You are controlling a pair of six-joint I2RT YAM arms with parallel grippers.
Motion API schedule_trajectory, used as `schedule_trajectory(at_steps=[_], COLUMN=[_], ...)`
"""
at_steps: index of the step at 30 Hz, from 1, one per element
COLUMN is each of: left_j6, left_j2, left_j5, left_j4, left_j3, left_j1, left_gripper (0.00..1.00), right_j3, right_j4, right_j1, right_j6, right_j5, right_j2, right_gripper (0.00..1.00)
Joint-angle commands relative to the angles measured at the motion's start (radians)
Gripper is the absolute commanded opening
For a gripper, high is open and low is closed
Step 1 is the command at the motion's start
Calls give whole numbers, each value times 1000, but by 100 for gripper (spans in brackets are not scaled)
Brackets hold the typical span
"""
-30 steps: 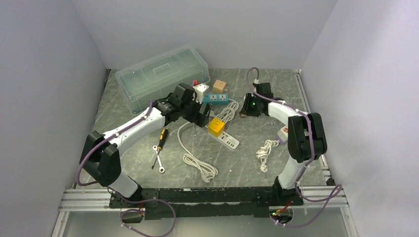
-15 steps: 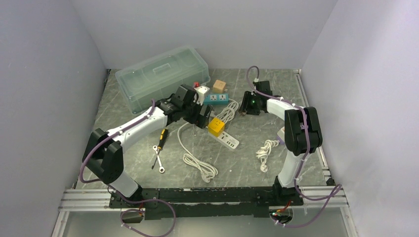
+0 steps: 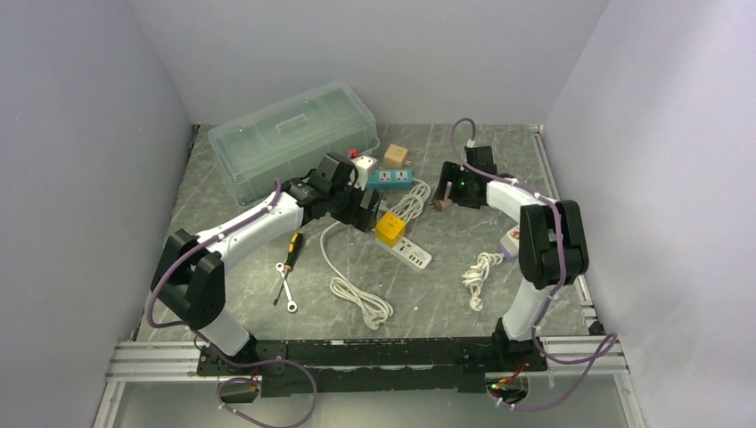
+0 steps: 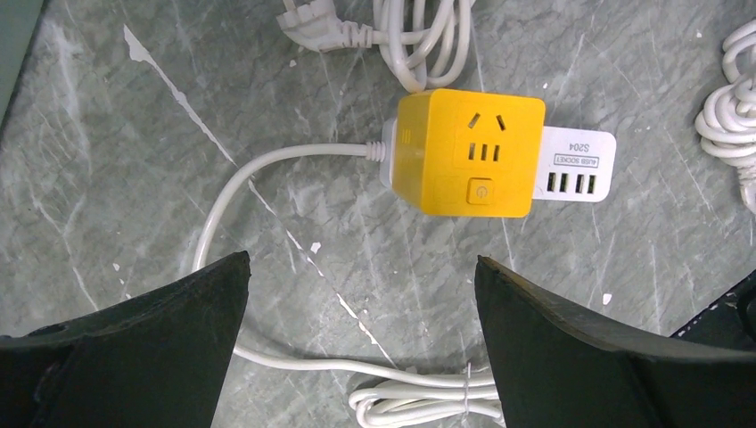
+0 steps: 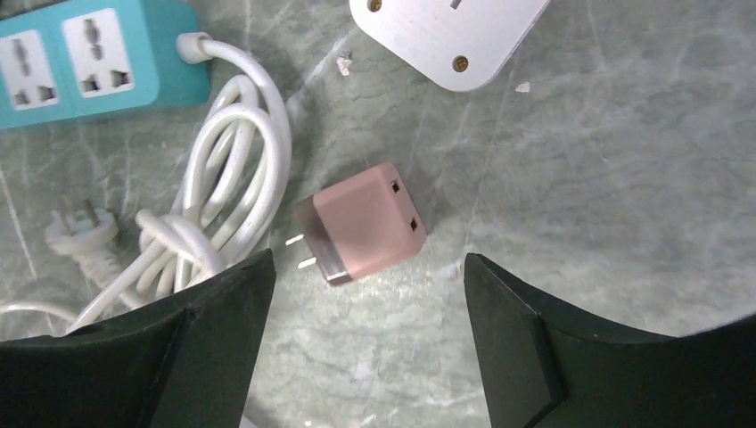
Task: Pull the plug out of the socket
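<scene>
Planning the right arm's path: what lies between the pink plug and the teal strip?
A coiled white cord, attached to the teal strip, close to the pink plug; right wrist view.

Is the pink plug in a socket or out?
Out. The pink plug lies loose on the table, both prongs bare, apart from the teal power strip.

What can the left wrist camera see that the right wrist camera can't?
Only the left wrist view shows the yellow cube socket sitting on a white USB strip. Only the right wrist view shows the pink plug lying loose and the teal power strip. Both show the grey table, a coiled white cord, and open black fingers.
</scene>
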Motion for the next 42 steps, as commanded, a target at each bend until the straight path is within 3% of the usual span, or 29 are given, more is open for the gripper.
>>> schedule_trajectory(at_steps=[1, 7, 12, 14, 23, 42], left_j6=[-60, -137, -153, -148, -124, -127], left_j2=[23, 18, 9, 4, -31, -33], left_j5=[52, 127, 140, 130, 67, 85], left_j4=[10, 31, 38, 34, 30, 26], left_j3=[27, 12, 3, 4, -4, -2], left_j1=[46, 101, 103, 103, 103, 103], left_gripper=[100, 100, 100, 100, 100, 100], right_j3=[-35, -201, -335, -353, -287, -172], right_j4=[28, 168, 249, 257, 164, 123], right_j1=[-5, 94, 299, 336, 448, 545], right_j6=[-27, -156, -272, -294, -371, -469], right_j5=[25, -140, -133, -143, -80, 59], right_j2=[-151, -416, -595, -623, -517, -311], right_gripper=[82, 87, 99, 100, 100, 99])
